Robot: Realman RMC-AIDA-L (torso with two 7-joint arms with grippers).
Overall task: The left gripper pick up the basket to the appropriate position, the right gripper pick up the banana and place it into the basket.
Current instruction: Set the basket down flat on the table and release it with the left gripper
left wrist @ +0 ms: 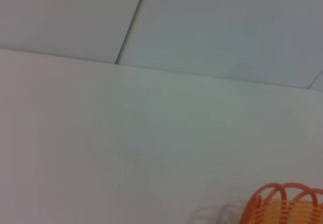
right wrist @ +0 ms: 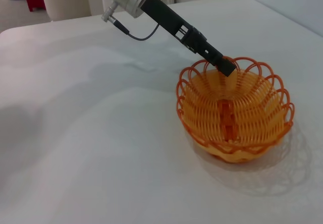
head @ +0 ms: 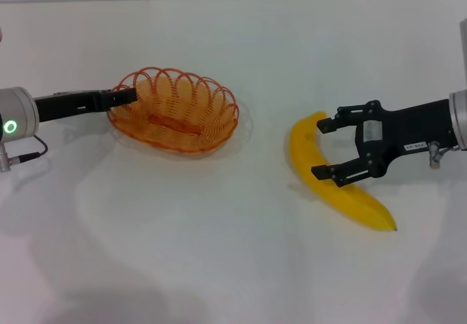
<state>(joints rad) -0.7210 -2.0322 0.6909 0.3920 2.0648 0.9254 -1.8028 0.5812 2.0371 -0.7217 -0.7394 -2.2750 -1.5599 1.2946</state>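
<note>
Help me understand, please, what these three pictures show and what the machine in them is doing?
This is a two-armed robot at a white table. One picture looks down from its head; the other two come from cameras on its wrists. An orange wire basket and a banana lie on the table. The left end effector, a slim black claw, is partly open at the basket's rim, as the right wrist picture shows. The right end effector is open, with its fingers above the banana, not yet closed. The left wrist picture shows mostly bare table and a corner of the basket.
</note>
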